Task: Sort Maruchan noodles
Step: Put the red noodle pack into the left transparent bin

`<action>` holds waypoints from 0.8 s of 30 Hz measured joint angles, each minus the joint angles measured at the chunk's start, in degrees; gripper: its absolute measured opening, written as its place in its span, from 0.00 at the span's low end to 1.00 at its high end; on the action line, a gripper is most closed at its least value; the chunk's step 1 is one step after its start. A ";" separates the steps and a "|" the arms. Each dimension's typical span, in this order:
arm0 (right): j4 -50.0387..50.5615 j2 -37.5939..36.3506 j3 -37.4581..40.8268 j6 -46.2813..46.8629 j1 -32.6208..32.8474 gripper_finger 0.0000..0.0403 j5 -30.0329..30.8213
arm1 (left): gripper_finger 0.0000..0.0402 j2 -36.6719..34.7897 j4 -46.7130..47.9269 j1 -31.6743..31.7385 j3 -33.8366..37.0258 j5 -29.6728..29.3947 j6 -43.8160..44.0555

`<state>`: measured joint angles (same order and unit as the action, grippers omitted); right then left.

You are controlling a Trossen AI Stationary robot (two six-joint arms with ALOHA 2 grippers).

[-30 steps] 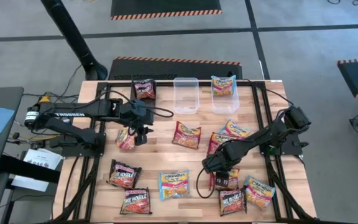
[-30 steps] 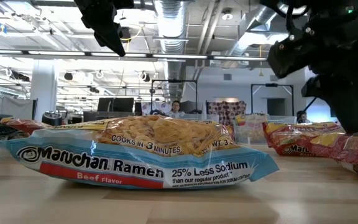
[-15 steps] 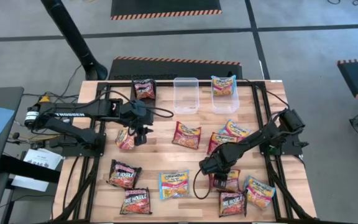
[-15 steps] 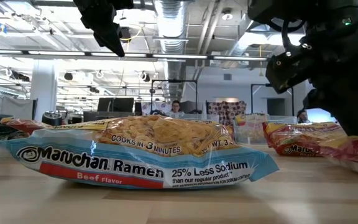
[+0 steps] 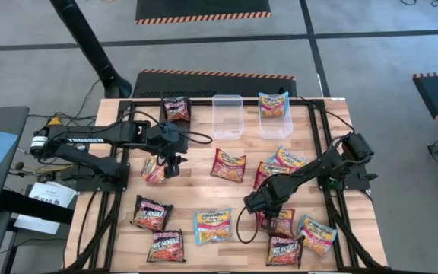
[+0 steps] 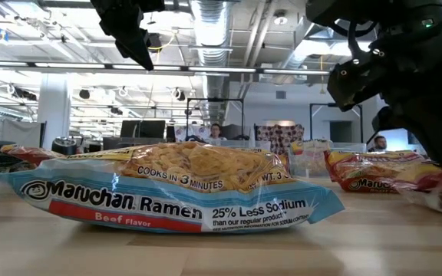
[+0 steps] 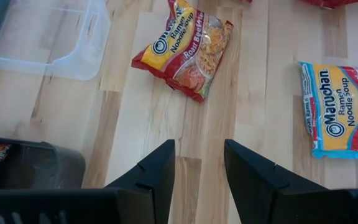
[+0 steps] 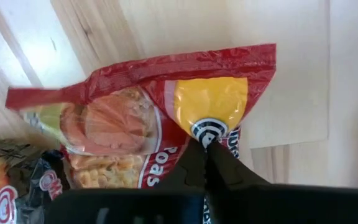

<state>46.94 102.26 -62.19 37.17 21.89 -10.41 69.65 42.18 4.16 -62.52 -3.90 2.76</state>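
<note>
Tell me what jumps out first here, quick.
Ramen packets scattered all over the wooden table, with a blue Maruchan beef packet filling the low view. The right pincer is shut on a red-and-yellow packet near the front right. The left pincer hangs open over bare wood.

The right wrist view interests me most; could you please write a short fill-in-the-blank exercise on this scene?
1. The right pincer is shut on a ____ noodle packet.
2. The left pincer stands ____ above the wood.
3. The blue packet lies in a ____ bin.

Missing words: red; open; clear
</note>
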 joint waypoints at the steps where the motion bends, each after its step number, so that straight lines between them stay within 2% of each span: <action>1: 0.63 -0.11 -0.33 -0.14 0.00 0.02 0.38 | 0.31 0.00 0.03 0.00 0.00 0.00 0.00; 8: 3.69 -2.22 -2.92 -1.68 -0.64 0.01 4.66 | 0.31 0.00 0.71 0.00 0.00 -0.01 0.04; 18: 8.50 -8.85 -6.60 -3.72 -1.94 0.01 12.03 | 0.31 0.00 1.43 0.00 -0.02 0.00 0.07; 24: 9.74 -11.72 -9.93 -8.71 -4.26 0.01 17.50 | 0.31 0.00 2.21 0.00 -0.02 0.00 0.07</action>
<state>56.67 90.53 -72.12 28.46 17.63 7.09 69.65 44.39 4.16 -62.54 -3.90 2.83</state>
